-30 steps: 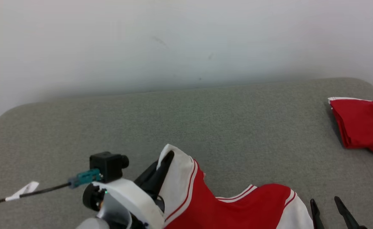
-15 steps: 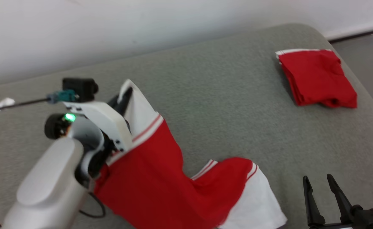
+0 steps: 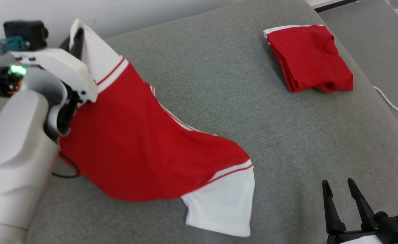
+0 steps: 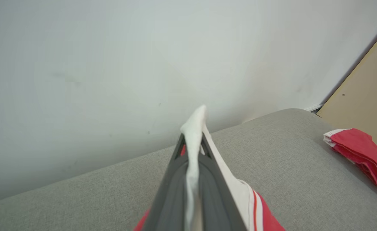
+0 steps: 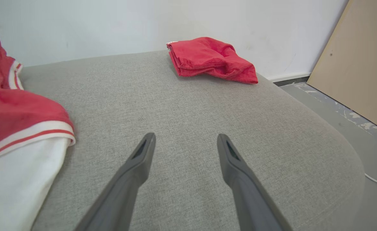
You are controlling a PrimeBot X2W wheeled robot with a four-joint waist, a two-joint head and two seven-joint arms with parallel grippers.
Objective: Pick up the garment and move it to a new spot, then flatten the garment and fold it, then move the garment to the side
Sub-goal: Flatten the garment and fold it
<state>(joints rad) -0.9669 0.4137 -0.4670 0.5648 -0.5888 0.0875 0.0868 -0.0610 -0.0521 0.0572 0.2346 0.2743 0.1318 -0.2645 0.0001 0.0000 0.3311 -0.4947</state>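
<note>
Your left pincer [image 3: 76,35] is clamped tight on a white edge of the red and white cloth garment [image 3: 144,145], raised at the far left of the grey fabric-covered table [image 3: 219,67]. In the left wrist view the two dark fingers [image 4: 172,179] press together, with a thin fold of white cloth squeezed between them and poking out past the tips of the left pincer [image 4: 191,144], in front of the pale wall [image 4: 111,64].

From that grip the red and white cloth garment [image 4: 240,192] hangs down and to the right across the left half of the table. Its red body is stretched into a slanted sheet, and its white end with red stripes is lowest, near the front edge. In the right wrist view that white end [image 5: 12,192] appears to rest on the grey fabric-covered table [image 5: 175,106].

Your right pincer [image 3: 337,183] is spread wide and holds nothing. It sits at the front right over bare grey fabric, well apart from the cloth. Its own camera shows the right pincer [image 5: 186,138] with a broad gap between the fingers.

A folded red cloth garment [image 3: 309,57] lies at the far right corner of the table, untouched. A tan board [image 5: 358,64] leans against the wall beyond it. A thin white cable [image 3: 392,105] runs along the grey floor [image 3: 382,44].
</note>
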